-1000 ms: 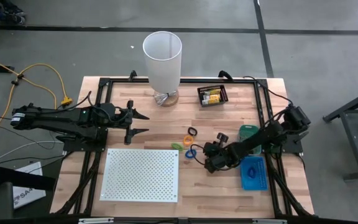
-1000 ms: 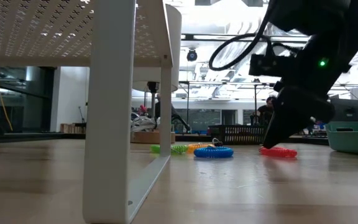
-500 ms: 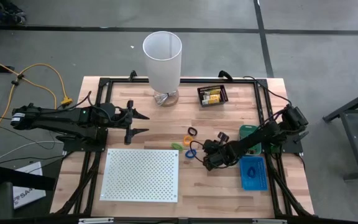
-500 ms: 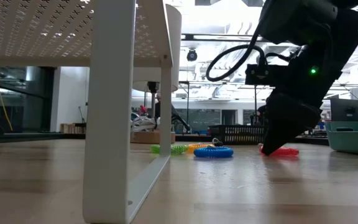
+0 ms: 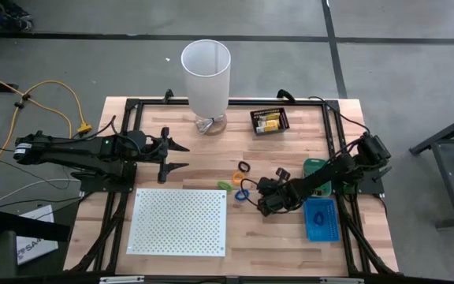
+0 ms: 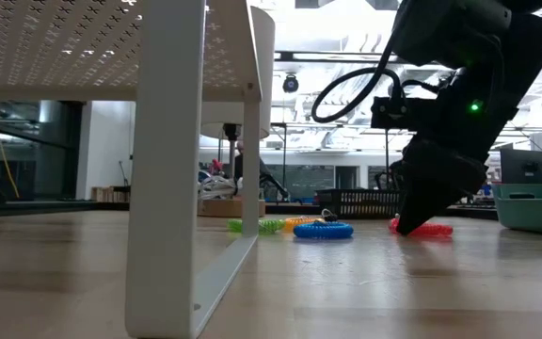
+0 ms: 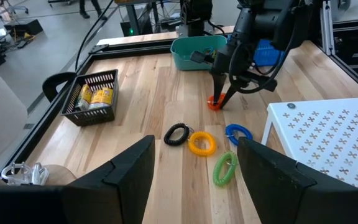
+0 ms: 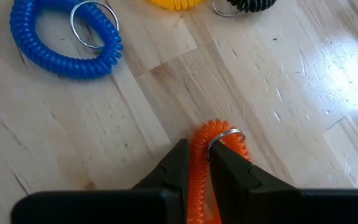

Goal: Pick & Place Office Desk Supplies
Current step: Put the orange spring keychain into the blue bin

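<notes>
- Pale wooden tabletop (image 5: 211,150) fills the high view's centre.
- Right gripper (image 8: 194,163), lower centre of its wrist view, pinches the orange coiled plastic loop (image 8: 211,158) lying on the wood.
- Blue coiled loop (image 8: 64,37) lies upper left.
- Left gripper (image 5: 176,156) waits, spread wide, centre-left.
</notes>
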Controlling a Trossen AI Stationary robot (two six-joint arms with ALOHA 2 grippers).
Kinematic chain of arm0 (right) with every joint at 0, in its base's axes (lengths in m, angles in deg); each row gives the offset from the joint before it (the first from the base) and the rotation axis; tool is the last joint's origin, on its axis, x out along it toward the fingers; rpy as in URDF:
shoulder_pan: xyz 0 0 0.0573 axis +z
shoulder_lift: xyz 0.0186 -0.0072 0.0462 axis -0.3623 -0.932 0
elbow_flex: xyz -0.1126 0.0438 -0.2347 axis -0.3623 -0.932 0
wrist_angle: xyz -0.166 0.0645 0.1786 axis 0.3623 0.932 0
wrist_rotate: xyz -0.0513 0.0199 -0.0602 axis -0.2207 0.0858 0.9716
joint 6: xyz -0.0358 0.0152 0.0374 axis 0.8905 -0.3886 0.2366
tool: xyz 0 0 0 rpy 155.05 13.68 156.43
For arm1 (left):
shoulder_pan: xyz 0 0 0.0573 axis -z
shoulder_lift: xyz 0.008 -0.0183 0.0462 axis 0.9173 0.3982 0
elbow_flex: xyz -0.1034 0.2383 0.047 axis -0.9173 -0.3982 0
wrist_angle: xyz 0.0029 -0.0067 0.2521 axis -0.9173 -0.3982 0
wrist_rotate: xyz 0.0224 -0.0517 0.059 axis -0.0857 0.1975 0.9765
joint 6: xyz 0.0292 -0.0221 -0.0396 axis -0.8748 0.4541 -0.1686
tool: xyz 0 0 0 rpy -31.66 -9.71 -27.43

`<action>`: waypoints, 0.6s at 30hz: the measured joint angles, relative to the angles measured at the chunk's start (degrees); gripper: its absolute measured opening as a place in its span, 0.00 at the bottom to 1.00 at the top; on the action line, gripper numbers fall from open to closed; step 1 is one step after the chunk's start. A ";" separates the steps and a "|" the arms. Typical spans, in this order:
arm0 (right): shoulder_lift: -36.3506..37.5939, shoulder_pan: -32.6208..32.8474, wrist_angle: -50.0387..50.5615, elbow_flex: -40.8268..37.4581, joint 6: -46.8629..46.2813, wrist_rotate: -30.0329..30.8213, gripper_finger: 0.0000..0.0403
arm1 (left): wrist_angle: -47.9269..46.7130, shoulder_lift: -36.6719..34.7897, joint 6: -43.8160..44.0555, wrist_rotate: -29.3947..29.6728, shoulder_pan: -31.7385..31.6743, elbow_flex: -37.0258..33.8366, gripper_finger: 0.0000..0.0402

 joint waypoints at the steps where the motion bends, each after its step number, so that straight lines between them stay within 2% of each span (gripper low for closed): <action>1: 0.00 0.00 0.04 0.00 0.02 -0.03 0.10 | 0.01 0.00 0.00 -0.01 -0.01 0.00 0.55; 6: 0.00 0.02 0.06 0.00 0.07 -0.03 0.05 | -0.02 0.00 0.00 -0.02 0.00 0.00 0.55; 18: 2.99 0.04 0.47 -0.26 2.54 0.13 0.05 | -0.02 0.00 0.00 0.00 0.00 0.00 0.55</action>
